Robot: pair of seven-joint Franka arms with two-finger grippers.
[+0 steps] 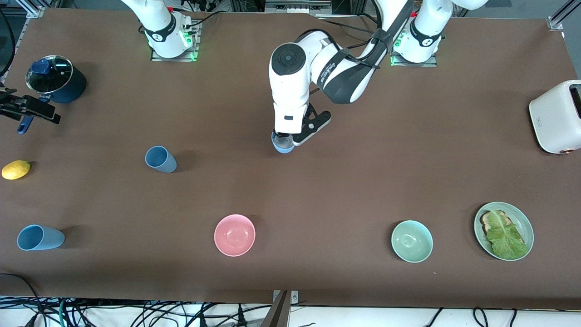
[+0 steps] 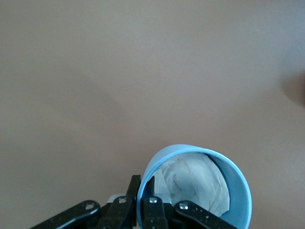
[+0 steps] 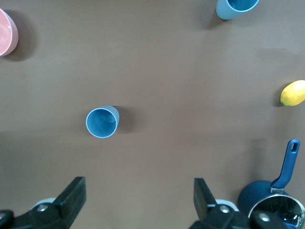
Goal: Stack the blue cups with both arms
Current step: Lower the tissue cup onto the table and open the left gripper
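Already the left gripper (image 2: 145,207) pinches the sky-blue cup's (image 1: 283,144) rim mid-tabletop, seemingly barely lifted; the slate-blue cup (image 1: 160,159) stands upright toward the right arm's end, well away from the spread-fingered right gripper (image 3: 138,198).

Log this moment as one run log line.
left tool: shut on sky-blue cup rim | right tool: open, over table | slate-blue cup: upright, untouched

Even overhead light, soft short shadows, perhaps slight wrist-view blur.

Three cups (image 1: 160,159), two bowls (image 1: 234,235), one pot (image 1: 56,79), lemon (image 1: 16,170), plate (image 1: 524,222), toaster (image 1: 556,116).
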